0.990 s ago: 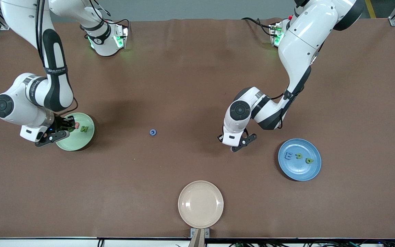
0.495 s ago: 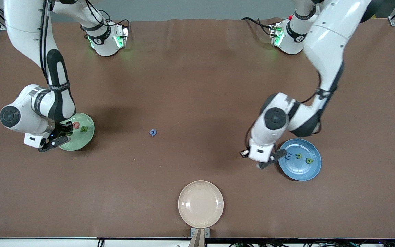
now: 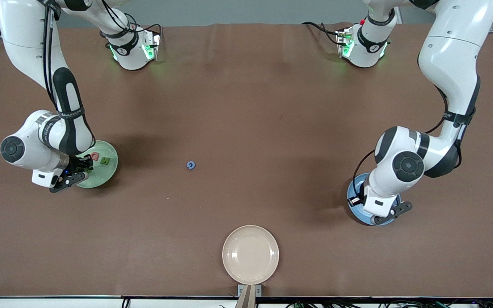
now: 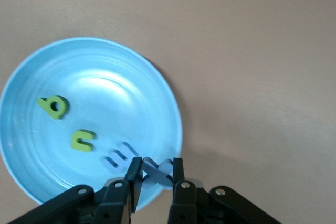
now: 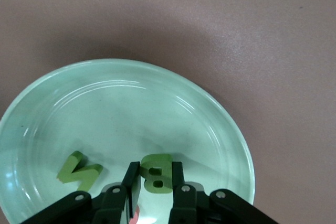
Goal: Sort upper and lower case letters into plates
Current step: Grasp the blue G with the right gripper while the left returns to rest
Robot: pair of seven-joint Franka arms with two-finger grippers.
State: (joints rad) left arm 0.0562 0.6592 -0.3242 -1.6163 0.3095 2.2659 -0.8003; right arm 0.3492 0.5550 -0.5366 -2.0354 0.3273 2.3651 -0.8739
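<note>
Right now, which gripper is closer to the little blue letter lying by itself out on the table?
Right. The right gripper is over the pale green plate, the plate closer to the lone blue letter. The left gripper is over the blue plate, farther from it.

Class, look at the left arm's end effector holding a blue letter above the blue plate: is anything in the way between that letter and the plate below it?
Nothing visible blocks it. The left end effector grips the blue letter over the blue plate near its rim. The three letters already lying in the plate sit beside it, the nearest a blue one.
</note>
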